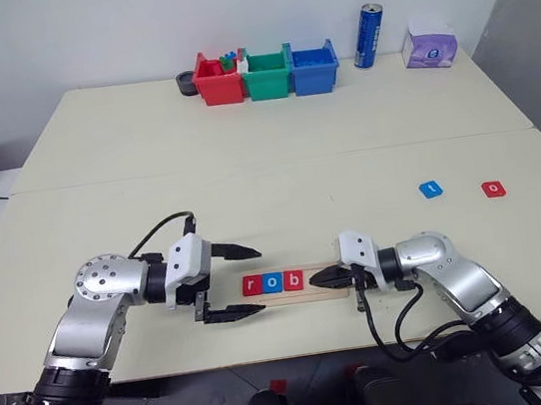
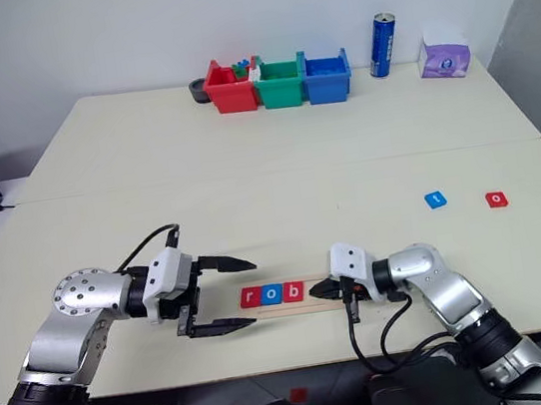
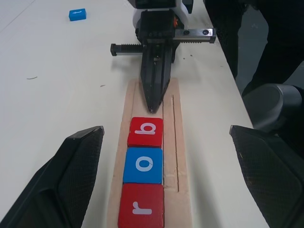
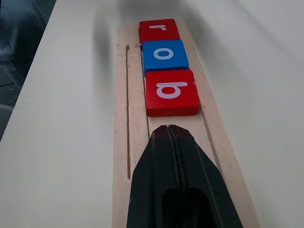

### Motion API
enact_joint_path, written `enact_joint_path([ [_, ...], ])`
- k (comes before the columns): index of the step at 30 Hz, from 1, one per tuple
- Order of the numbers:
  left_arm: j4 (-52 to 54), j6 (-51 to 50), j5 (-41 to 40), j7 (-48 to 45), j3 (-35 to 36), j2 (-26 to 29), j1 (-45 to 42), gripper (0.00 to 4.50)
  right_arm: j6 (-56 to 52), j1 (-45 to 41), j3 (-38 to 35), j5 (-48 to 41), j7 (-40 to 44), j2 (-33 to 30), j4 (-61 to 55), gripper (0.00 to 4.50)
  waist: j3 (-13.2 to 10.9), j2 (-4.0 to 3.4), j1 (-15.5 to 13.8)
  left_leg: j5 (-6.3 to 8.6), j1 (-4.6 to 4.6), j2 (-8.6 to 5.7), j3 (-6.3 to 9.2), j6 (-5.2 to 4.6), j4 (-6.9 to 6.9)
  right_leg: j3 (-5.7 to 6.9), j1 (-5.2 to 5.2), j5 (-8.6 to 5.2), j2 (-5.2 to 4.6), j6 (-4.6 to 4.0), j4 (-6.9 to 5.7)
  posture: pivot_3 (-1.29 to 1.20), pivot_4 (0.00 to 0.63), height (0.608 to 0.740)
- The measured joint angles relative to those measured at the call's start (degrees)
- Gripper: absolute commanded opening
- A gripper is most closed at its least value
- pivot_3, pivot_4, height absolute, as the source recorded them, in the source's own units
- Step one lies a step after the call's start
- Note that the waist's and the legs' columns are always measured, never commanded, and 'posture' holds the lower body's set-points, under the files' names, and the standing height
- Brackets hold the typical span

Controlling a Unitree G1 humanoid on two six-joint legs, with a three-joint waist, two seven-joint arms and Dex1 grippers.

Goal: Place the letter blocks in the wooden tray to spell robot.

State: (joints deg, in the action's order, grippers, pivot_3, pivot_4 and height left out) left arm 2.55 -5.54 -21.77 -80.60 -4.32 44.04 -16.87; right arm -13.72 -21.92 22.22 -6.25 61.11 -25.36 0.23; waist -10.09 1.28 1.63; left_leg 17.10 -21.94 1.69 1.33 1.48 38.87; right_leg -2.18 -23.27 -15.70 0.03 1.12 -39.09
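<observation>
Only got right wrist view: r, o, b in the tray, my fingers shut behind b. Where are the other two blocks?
Observer: Blue t block and red o block lie on the table, off to the robot's right, apart from each other.
Operator: Left gripper?
Observer: Left gripper has its fingers open by the r end of the wooden tray, holding nothing.
Operator: Anything behind the tray?
Observer: Red, green and blue bins at the far edge.
</observation>
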Motion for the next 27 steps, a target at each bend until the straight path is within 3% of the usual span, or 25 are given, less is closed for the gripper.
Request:
enact_joint_path([
  [17, 0.19, 0.0, 0.0, 0.05, 0.01, 0.0, 0.5, 4.5, 0.91, -1.47, 0.37, 0.69, -1.36, 2.88, 2.47, 0.03, 0.0, 0.0, 0.0, 0.0, 0.0, 0.0, -0.01, 0.0, 0.0, 0.0, 0.0, 0.0, 0.0, 0.0, 0.0, 0.0, 0.15, 0.74],
  [27, 0.17, -0.35, -0.02, -0.05, -0.37, -0.61, -0.79, 4.5, -4.17, 0.28, -2.95, -2.21, -0.14, -2.97, -5.24, 0.03, 0.0, 0.0, -0.13, 0.0, -0.03, -0.01, 0.02, 0.0, 0.01, 0.0, 0.01, 0.0, -0.02, 0.0, 0.01, 0.0, 0.15, 0.74],
])
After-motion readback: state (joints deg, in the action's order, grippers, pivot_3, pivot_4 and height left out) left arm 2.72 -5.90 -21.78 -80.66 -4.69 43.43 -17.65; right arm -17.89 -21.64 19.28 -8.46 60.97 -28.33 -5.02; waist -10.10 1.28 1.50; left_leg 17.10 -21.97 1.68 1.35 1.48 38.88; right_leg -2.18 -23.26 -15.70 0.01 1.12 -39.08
